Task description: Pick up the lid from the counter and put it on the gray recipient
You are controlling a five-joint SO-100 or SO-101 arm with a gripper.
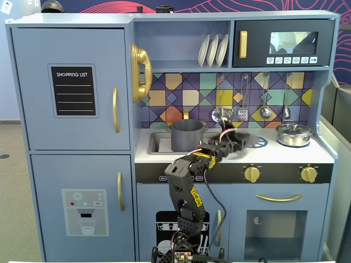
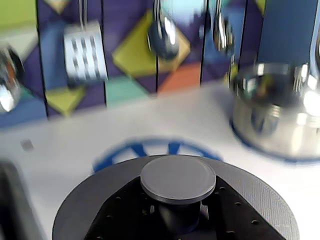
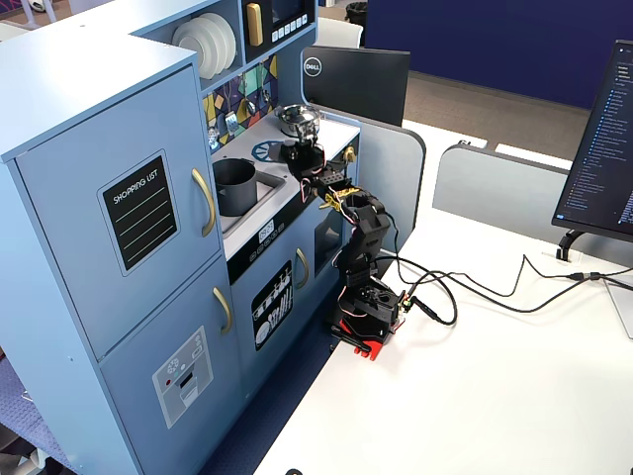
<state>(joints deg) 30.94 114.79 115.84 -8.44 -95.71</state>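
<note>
gripper (image 1: 237, 140) sits out over the counter of the toy kitchen, arm reaching up from the table in front, and seems to be clamped on the lid's center knob (image 2: 178, 179): in the wrist view the lid (image 2: 260, 205) fills the bottom of frame, right under the camera, knob dead center, dark gripper parts around the stem below it. fingertips themselves aren't clearly visible, so the grip is a judgement. lid looks level, flat side down, and appears to be just above the blue-and-white burner circle (image 2: 150, 148), which peeks out behind it; can't tell if it's lifted or resting there. round disc, so no long axis to worry about. key relation: the gray recipient (image 1: 187, 135) stands in the sink area to the left of the gripper in a fixed view, near but clearly apart, open top, taller than the lid's current height. so the coming move likely needs a lift, then a sideways carry left until the disc is centered over the pot rim. shiny steel pot (image 1: 294, 134) is on the opposite side, right of the gripper, well clear of that path. hanging utensils (image 1: 265, 112) sit behind on the backsplash, only a risk if the lift goes high and back.
</note>
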